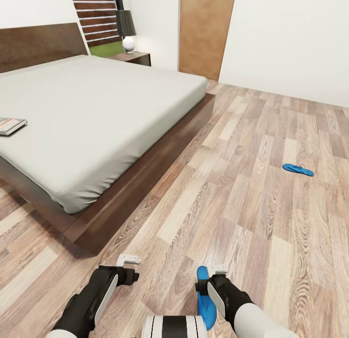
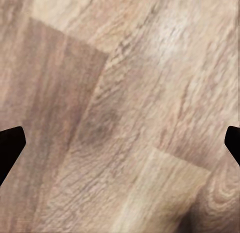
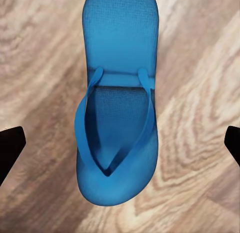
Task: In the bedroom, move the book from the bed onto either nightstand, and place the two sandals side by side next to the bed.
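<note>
Two grippers hang low at the bottom of the head view, both pointing down at the wood-plank floor [image 1: 252, 202]. The right gripper [image 1: 216, 270] has its jaws wide apart; in the right wrist view its dark fingertips [image 3: 10, 148] sit at the two side edges with a blue sandal [image 3: 117, 108] lying flat on the planks between them, straps up, untouched by either tip. In the head view that sandal shows as a blue sole just beside the right forearm. The left gripper [image 1: 128, 260] also stands with jaws apart, its fingertips [image 2: 9, 145] at the side edges of the left wrist view over bare planks.

Further out, the second sandal [image 1: 298, 170] lies on open floor at middle right, well apart from the bed [image 1: 97, 110]. The bed fills the upper left, its dark wooden frame jutting toward the grippers. The book [image 1: 10, 125] rests on the mattress at the far left edge. Beyond the bed, a nightstand [image 1: 135, 57] carries a lamp [image 1: 127, 33], beside a tan door [image 1: 206, 30].
</note>
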Controlling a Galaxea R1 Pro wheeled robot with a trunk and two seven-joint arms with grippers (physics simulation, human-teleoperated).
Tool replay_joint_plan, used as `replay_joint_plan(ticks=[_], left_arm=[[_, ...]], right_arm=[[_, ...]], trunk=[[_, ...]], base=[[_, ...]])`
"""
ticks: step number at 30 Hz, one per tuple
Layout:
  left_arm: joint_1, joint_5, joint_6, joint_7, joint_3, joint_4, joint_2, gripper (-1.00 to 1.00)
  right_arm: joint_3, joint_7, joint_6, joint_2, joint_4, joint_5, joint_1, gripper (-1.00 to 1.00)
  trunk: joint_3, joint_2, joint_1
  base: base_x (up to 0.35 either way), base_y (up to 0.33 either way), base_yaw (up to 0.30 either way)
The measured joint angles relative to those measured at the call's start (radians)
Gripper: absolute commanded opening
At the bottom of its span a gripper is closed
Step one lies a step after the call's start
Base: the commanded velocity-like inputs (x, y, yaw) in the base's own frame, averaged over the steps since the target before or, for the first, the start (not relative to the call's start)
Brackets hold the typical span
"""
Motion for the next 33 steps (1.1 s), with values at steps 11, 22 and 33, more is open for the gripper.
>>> replay_joint_plan(ticks=[11,22,33], left_arm=[[0.0,-0.001,0.007,0.0,0.0,-0.014,0.0,1.0],[0.0,-0.001,0.008,0.0,0.0,-0.016,0.0,1.0],[0.0,-0.001,0.008,0.0,0.0,-0.016,0.0,1.0]], right_arm=[[0.001,0.001,0.0,0.0,0.0,0.0,-0.011,1.0],[0.001,0.003,0.0,0.0,0.0,-0.002,-0.013,1.0],[0.001,0.008,0.0,0.0,-0.002,-0.002,-0.014,1.0]], trunk=[[-0.043,-0.003,0.005],[-0.043,-0.003,0.005],[-0.07,-0.004,0.008]], base=[[0.0,0.0,0.0],[0.0,0.0,0.0],[0.0,0.0,0.0]])
